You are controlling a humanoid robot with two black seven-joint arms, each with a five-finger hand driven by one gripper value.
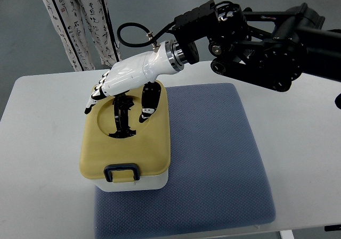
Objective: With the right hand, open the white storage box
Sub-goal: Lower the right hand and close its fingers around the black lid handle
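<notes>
At about eleven o'clock in my view a person [80,21] stands beyond the far edge of the desk [298,143], only patterned trouser legs showing. Moving rightward, the white storage box [133,183] sits at roughly eight o'clock from the centre of the picture, resting on the left part of a blue-grey mat [213,154]. Its white body shows only as a narrow band below a tan lid [128,148], which is still seated flat on it. A dark latch [121,172] sits at the lid's near edge, at six o'clock on the box, and a round recess in the lid holds a black folding handle [122,116].

My right robot hand [125,82] hangs over the far half of the lid, at about twelve o'clock on the box. Its fingers [95,96] are loosely spread and point down toward the recess at about seven o'clock, with the thumb [149,103] lowered onto the lid beside the handle (I cannot tell whether any finger truly touches it). Nothing is gripped.

Further right, my black forearm [256,42] enters from two o'clock, a cable [130,34] looping off the wrist.
</notes>
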